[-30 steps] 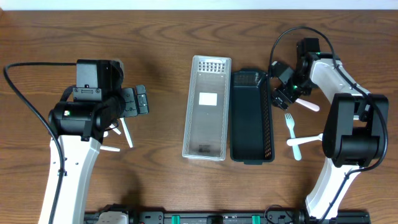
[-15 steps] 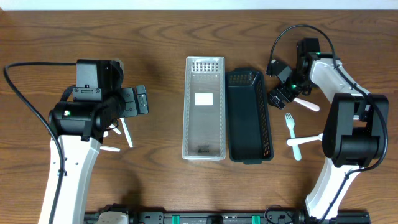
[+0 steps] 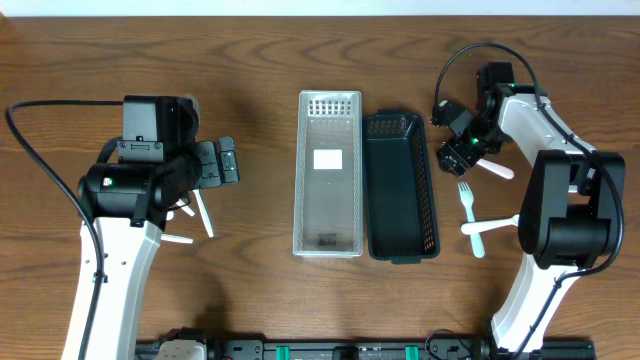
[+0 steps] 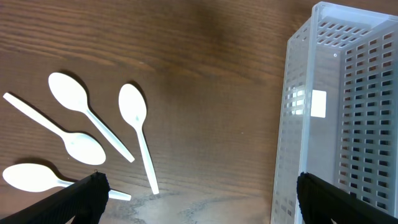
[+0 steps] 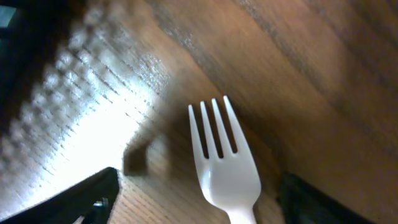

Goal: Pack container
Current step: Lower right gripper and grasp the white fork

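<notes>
A clear slotted container (image 3: 330,170) and a black mesh container (image 3: 402,190) stand side by side at the table's middle. The clear one also shows in the left wrist view (image 4: 339,112). My left gripper (image 3: 218,162) is open and empty, left of the clear container, with several white spoons (image 4: 134,112) on the wood below it (image 4: 199,202). My right gripper (image 3: 458,150) is open, low over the table right of the black container. A white fork (image 5: 222,165) lies between its fingers (image 5: 196,190), tines pointing away; it also shows in the overhead view (image 3: 466,198).
More white utensils lie near the right arm, lower down. Spoons (image 3: 200,215) lie partly under the left arm. Both arm bases stand at the front edge.
Both containers have slid a little to the left at their far ends. My right gripper has shifted slightly by the fork. The left arm has not moved.
</notes>
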`<state>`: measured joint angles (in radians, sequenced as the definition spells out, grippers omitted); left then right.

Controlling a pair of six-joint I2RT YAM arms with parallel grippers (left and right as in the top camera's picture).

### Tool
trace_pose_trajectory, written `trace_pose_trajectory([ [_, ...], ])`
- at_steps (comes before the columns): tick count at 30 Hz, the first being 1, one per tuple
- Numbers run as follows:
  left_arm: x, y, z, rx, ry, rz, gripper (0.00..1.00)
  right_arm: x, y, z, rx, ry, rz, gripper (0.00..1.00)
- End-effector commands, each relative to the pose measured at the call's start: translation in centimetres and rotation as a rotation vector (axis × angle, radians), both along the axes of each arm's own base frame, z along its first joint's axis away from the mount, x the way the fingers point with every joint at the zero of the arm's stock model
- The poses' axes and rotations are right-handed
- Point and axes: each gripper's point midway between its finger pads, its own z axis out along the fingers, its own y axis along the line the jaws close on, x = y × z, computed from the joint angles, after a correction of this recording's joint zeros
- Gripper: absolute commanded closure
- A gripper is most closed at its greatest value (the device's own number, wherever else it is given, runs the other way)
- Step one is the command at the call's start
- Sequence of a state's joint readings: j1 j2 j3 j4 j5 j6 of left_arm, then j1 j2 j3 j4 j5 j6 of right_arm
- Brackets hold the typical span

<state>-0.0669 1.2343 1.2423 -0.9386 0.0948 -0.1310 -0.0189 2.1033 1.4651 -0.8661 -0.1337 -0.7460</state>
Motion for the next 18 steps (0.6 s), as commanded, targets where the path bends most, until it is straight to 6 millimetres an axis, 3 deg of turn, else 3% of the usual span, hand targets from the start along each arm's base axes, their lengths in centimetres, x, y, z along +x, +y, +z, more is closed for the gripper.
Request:
trace_pose_trajectory([
  [1, 0.23, 0.14, 0.58, -0.003, -0.012, 0.01, 0.02, -0.09, 0.39, -0.26, -0.002, 0.014, 0.002, 0.22],
  [18, 0.23, 0.14, 0.58, -0.003, -0.012, 0.01, 0.02, -0.07, 0.38, -0.26, -0.002, 0.013, 0.002, 0.55],
])
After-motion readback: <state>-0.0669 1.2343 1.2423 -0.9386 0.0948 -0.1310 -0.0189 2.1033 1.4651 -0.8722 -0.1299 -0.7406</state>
